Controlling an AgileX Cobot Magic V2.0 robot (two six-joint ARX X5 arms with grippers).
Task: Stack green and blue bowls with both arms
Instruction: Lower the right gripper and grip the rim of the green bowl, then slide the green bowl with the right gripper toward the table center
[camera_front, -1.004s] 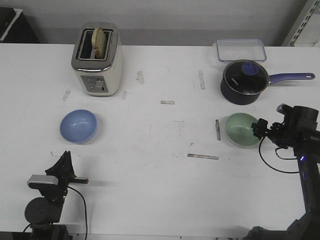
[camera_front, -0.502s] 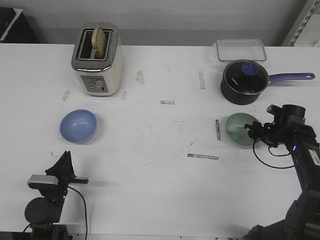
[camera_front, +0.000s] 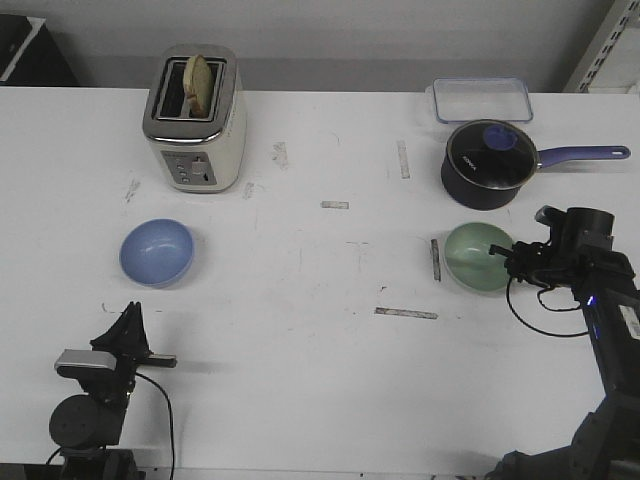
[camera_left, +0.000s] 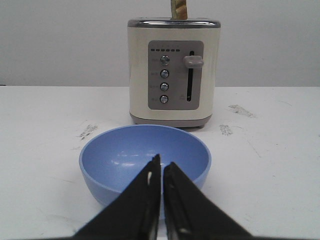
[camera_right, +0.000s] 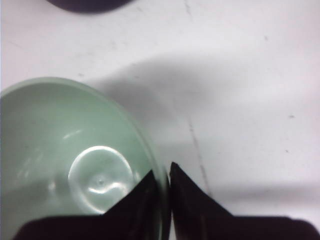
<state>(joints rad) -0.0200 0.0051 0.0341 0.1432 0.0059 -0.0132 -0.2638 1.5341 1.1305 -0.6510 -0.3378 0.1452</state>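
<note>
My right claw pinches the green bowl's rim near the table's right edge; my left claw is closed, empty. The blue bowl sits near the left edge: stacking barely begun.

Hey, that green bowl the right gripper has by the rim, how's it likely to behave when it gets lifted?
The green bowl looks rigid, so its thin rim probably won't flex. The right gripper pinches one edge only, one finger inside and one outside, so the bowl may tilt and hang from that side. Its inside shows glare, suggesting a smooth surface that could slip. Being shallow and empty, it's likely light.
</note>
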